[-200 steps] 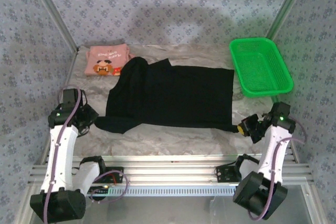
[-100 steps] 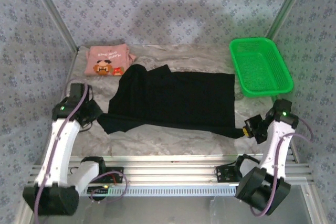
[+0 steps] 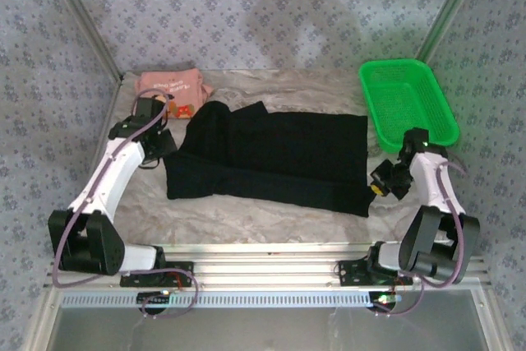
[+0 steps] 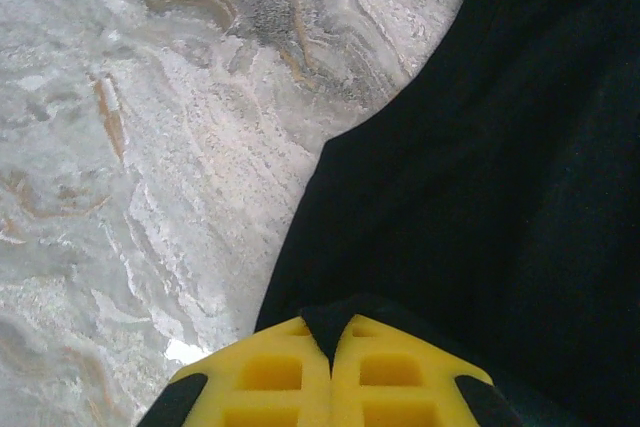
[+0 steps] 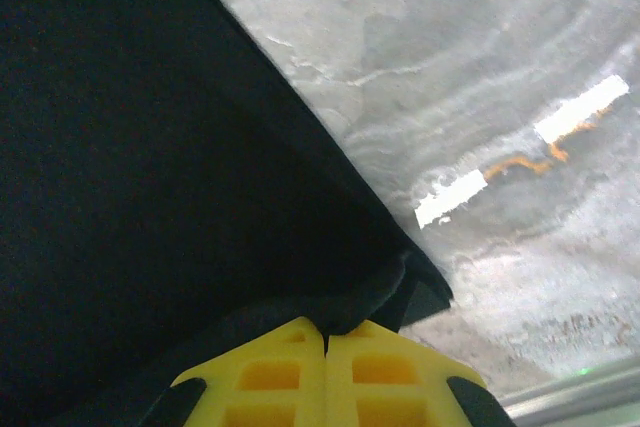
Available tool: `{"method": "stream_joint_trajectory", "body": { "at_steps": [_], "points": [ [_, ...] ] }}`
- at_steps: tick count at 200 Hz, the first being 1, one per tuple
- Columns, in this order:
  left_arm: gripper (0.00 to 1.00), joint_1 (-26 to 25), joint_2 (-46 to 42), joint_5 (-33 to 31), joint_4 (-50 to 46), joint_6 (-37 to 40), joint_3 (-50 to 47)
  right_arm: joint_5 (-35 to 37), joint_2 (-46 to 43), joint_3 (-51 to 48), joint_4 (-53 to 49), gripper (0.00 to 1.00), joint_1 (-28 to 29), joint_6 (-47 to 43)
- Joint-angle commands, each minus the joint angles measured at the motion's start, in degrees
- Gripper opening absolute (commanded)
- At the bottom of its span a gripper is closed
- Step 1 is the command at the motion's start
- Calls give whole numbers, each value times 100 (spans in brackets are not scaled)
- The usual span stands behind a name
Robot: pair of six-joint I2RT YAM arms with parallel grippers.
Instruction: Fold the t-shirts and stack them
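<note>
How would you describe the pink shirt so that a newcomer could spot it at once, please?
On the marbled grey table, look to the far left corner. There lies a small folded salmon-pink cloth t-shirt with an orange-brown cartoon print. Its neighbour, the large black cloth t-shirt, is plain and dark; this one alone is pale and printed.

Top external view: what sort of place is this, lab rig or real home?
Most likely a lab data-collection cell, not a home: patterned backdrop walls, two arms bolted to an aluminium rail, and staged props, a black t-shirt, a pink t-shirt and a green basket, on a marble-look table.
</note>
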Motion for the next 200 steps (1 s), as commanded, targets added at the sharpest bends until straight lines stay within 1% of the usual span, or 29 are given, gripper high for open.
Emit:
{"method": "stream_joint_trajectory", "body": {
  "at_steps": [1,23,99,200],
  "points": [
    [0,19,133,-260,103,285,205,284,214,168,165,0,193,-174],
    [0,38,175,-258,143,311,161,434,367,257,188,0,347,-233],
    [0,134,455,-154,307,417,99,504,775,339,356,0,407,-354],
    [0,144,1294,65,445,610,654,654,1725,778,591,0,595,-478]
  ]
}}
